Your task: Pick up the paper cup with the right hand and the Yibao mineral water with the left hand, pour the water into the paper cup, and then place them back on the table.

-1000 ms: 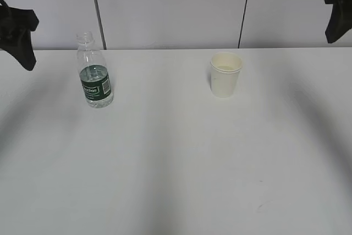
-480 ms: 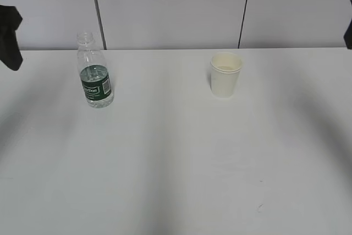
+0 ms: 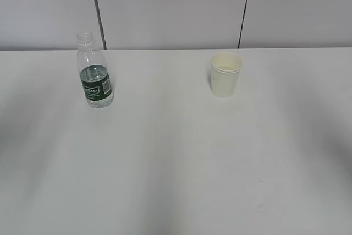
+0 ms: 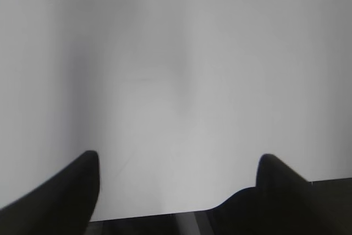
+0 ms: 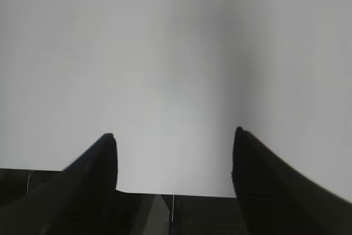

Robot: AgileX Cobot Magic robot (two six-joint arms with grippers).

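Standing upright on counter [image 3: 176, 163]: Yibao mineral water [image 3: 95, 78] at left, capless, some water inside; paper cup [image 3: 225, 74] well apart at right. Neither touched. Left hand [image 4: 176, 185] shows fingers [image 4: 66, 185] spread wide, nothing between; right hand [image 5: 175, 163] likewise, fingers [image 5: 88, 174] apart, only bare counter ahead. Judgement: both objects rest on counter, arms clear of them. Any fresh grasp wants bottle taken at label, cup at mid-wall, gently, avoiding crush.
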